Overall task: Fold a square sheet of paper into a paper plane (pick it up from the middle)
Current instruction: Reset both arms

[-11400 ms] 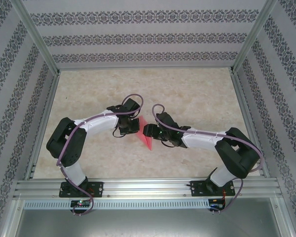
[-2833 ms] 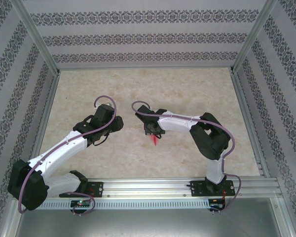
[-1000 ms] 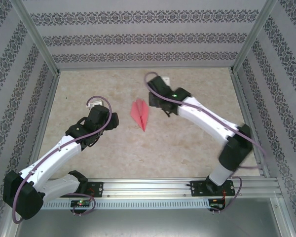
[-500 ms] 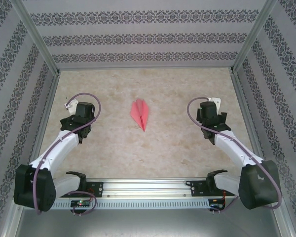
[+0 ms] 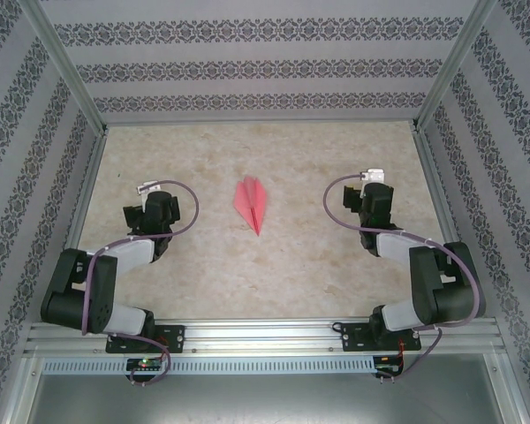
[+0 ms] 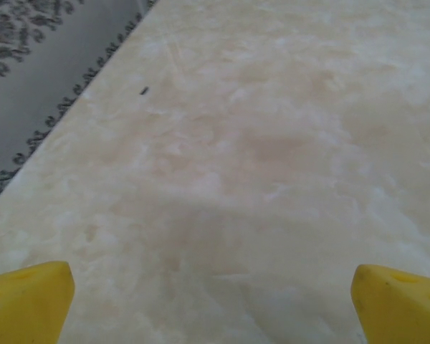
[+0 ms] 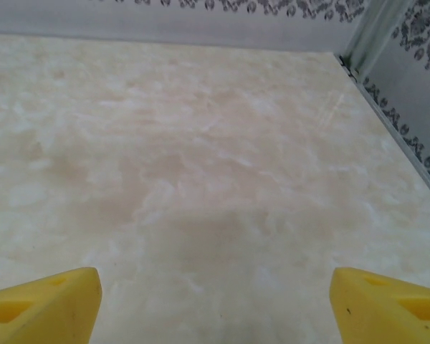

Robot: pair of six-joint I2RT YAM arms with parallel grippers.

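Two arms are kept folded low by the beige marbled table's (image 5: pixel 336 256) side edges. The left gripper (image 5: pixel 159 205) and right gripper (image 5: pixel 375 201) are spread wide, empty. The slim pointed pink-red paper plane (image 5: pixel 253 203) is seen flat between them.

The paper plane (image 5: pixel 253 205) is seen lying flat on the table (image 5: pixel 318 265), roughly midway between its left and right edges, with the pointed nose turned toward the near edge. The left gripper (image 5: pixel 155 205) is held near the left edge and the right gripper (image 5: pixel 374 196) near the right edge. Each is well apart from the plane, and both arms are folded back toward their bases.
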